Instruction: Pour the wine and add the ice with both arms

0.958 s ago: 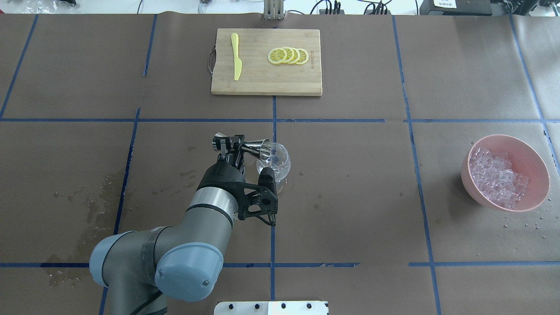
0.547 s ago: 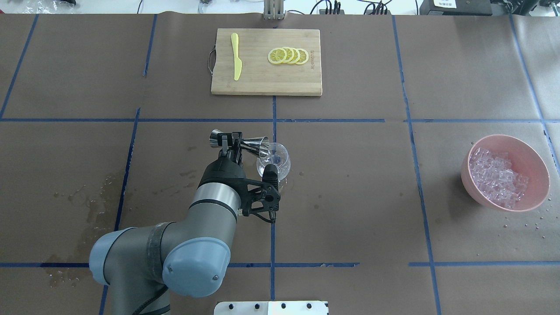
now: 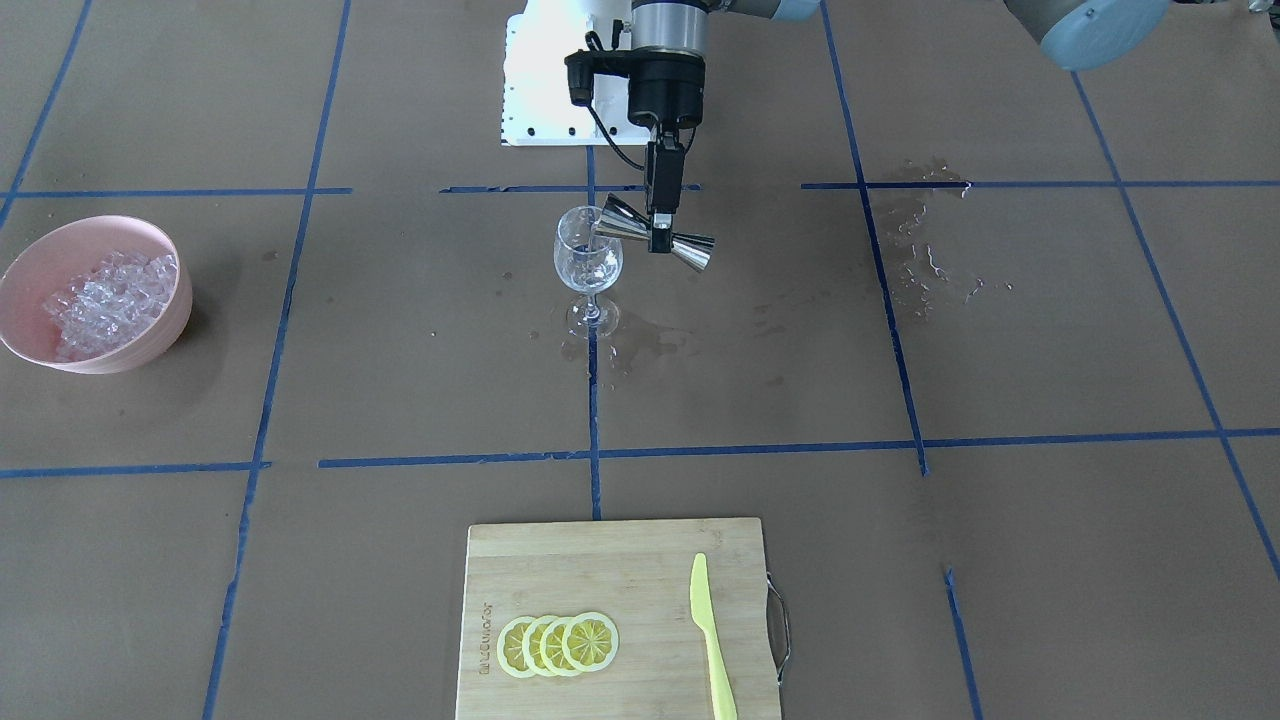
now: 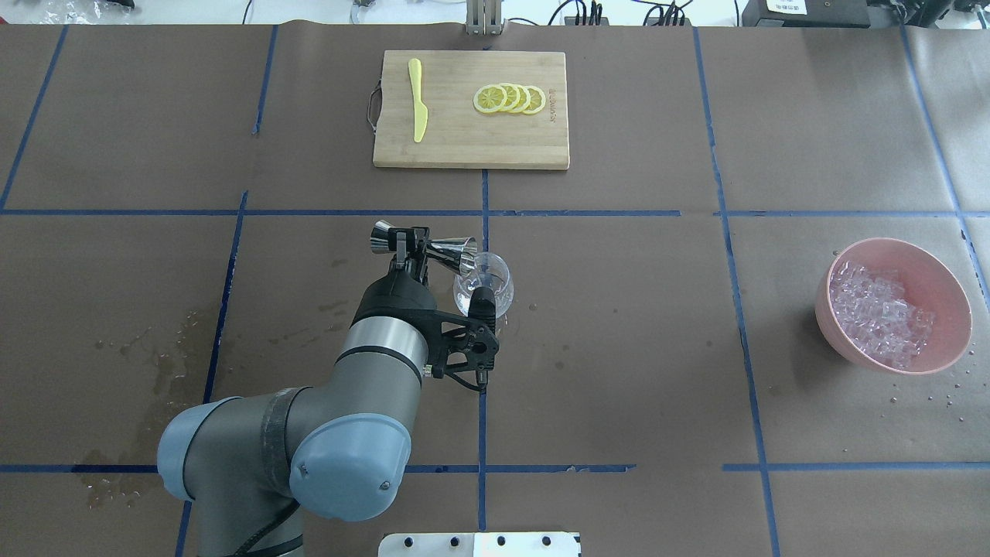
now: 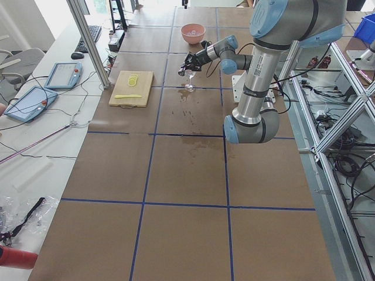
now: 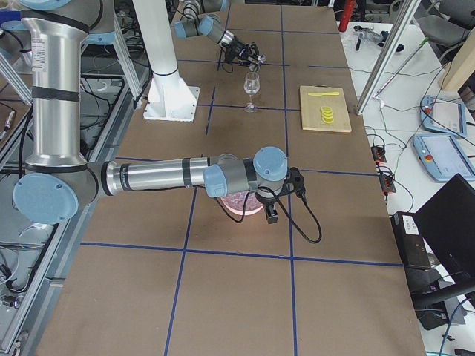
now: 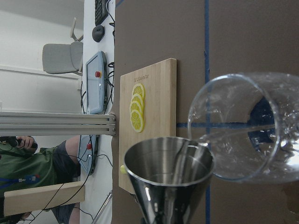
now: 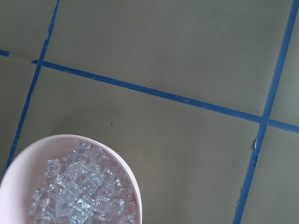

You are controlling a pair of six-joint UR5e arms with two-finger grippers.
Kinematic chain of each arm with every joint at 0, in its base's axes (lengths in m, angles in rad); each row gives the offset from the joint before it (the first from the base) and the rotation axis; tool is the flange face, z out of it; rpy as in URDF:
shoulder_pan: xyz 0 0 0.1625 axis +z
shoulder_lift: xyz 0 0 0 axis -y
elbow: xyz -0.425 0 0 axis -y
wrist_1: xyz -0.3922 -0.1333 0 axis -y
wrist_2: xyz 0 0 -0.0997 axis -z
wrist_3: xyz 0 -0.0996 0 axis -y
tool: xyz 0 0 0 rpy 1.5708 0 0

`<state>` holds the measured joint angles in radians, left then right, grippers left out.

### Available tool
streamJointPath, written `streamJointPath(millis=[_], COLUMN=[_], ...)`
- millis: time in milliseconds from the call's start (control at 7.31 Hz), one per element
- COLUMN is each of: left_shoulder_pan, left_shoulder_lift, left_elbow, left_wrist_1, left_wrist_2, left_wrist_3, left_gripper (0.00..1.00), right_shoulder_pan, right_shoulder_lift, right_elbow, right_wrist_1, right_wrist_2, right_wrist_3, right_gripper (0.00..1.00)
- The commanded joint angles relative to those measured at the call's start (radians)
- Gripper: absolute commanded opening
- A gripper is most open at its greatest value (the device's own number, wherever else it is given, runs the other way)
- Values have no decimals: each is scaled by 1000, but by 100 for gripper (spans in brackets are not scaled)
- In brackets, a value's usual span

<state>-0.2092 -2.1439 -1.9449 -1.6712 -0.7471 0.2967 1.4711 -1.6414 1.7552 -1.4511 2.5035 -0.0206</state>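
Steel jigger [image 4: 452,249] lying on its side beside the wine glass [image 4: 496,277]. Its long axis is roughly level and runs across the table, with one cone mouth turned to the robot's right and meeting the glass rim. The other cone points away from the glass, towards the robot's left. The left gripper [image 4: 410,251] reaches forward to the jigger from the robot's side of the glass, and its two fingers are clamped on the narrow waist between the cones. In the left wrist view, the wine [image 7: 233,132] shows only as a thin pale streak from the jigger's lip into the glass bowl. How much has gathered at the bottom cannot be told. The glass stands upright on its foot. The ice [image 4: 878,309] fills a pink bowl [image 4: 947,286] well apart from the glass, to the robot's right. The right gripper [image 6: 271,213] hangs over that bowl, seen only from the side, so whether its fingers are apart or together cannot be told.
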Motion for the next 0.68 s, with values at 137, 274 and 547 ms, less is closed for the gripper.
streamJointPath(millis=[137,274,547], left_shoulder_pan=[-3,-3,-6], left_shoulder_lift=[-1,-1,-1], left_elbow=[0,-2,-16], left_wrist_1=[18,18,1], left_wrist_2=[0,0,0], left_wrist_3=[57,58,21], left_gripper=[0,0,0], right_shoulder_pan=[-2,-2,-2], right_shoulder_lift=[0,0,2], right_elbow=[0,0,0], right_wrist_1=[0,0,0], right_wrist_2=[0,0,-2], right_wrist_3=[-1,-1,-1], right_gripper=[100,100,100])
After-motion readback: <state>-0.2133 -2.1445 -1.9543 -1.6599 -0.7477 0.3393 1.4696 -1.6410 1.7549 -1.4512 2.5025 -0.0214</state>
